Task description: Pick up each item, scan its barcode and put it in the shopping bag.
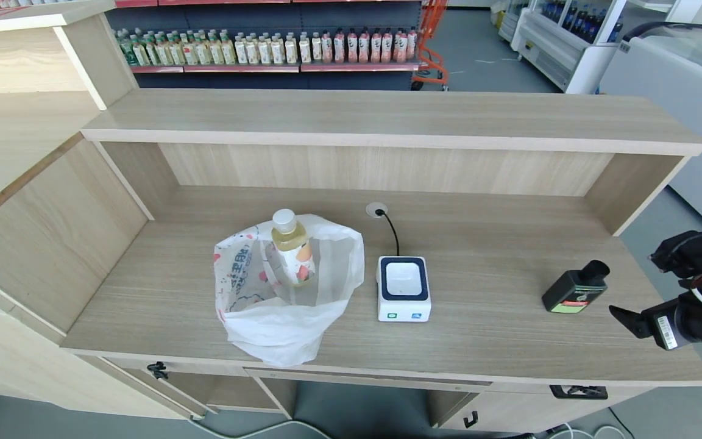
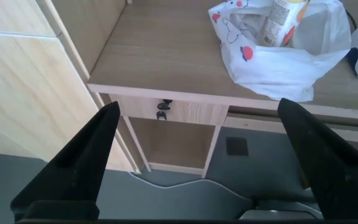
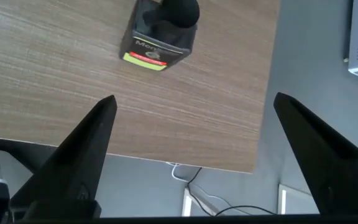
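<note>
The dark bottle [image 1: 573, 288] sits near the counter's [image 1: 485, 341] right end, just ahead of the right jaws, apart and empty.

Fingers apart: left gripper [image 2: 197, 104], right gripper [image 3: 196, 98].

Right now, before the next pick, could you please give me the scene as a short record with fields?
bag: white shopping bag, open, on the left part of the counter
in bag: drink bottle, upright, white cap
scanner: white, beside the bag
not bagged: black bottle, right part of the counter
left claw: open, empty, in front of the counter, higher than its top
right claw: open, empty, near the black bottle
</note>
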